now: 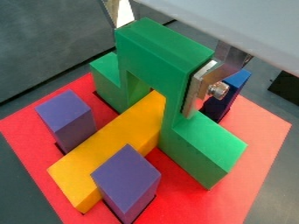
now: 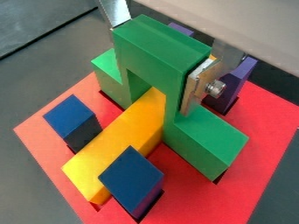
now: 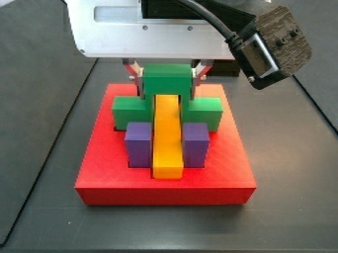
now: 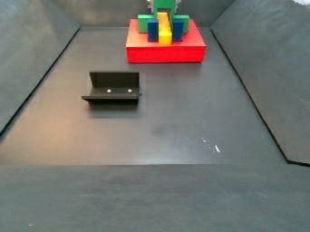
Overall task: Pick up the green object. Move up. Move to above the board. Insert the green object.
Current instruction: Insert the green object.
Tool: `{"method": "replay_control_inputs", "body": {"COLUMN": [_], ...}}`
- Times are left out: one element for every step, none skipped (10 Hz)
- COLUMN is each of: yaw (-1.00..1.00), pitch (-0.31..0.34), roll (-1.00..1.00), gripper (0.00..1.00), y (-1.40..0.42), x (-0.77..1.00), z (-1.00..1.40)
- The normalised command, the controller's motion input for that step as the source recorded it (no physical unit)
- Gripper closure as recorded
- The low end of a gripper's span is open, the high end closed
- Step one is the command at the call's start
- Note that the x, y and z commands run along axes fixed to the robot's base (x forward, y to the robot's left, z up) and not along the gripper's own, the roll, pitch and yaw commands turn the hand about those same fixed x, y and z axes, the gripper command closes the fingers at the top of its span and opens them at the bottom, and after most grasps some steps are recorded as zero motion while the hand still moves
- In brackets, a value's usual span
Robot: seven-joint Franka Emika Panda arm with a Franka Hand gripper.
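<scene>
Red board (image 3: 165, 178): claw (image 3: 165, 67) on stepped green object (image 3: 166, 91)

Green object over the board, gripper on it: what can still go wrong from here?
1. The gripper grips only the centre block of the green object, which straddles the yellow bar. Any tilt could jam it against the bar on the way down.
2. In a side view, the purple blocks sit close beside the green object's side blocks; a small sideways offset might catch them.
3. Whether the piece is fully seated in the board cannot be told; releasing early may leave it proud.
</scene>
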Motion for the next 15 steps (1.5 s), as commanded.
{"method": "replay_control_inputs", "body": {"yaw": [0.14,0.21,0.23,0.19,0.08,0.0,-0.08,-0.15,-0.15,-0.05,-0.05,-0.01,0.0,0.0,0.0], "pitch": [-0.043,-0.036,-0.03,-0.014,-0.02,-0.024,-0.009,-0.027,-0.066,-0.067,-0.059,-0.06,-0.076,-0.077,-0.057], "roll": [-0.07,-0.04,-0.04,-0.04,-0.03,-0.05,-0.07,-0.12,-0.16,-0.14,-0.11,-0.06,-0.03,0.0,0.0], "gripper": [1.0,1.0,1.0,1.0,1.0,1.0,1.0,1.0,1.0,1.0,1.0,1.0,1.0,1.0,1.0], "y": [0.0,0.0,0.0,0.0,0.0,0.0,0.0,0.03,0.05,0.05,0.1,0.13,0.1,0.06,0.0], "x": [-0.06,0.0,0.0,0.01,0.0,0.0,0.0,0.0,0.0,0.0,0.02,0.0,0.0,0.0,0.0], "z": [0.0,0.0,0.0,0.0,-0.08,-0.08,-0.03,0.0,0.0,0.0,-0.13,-0.27,-0.32,-0.45,-0.57]}}
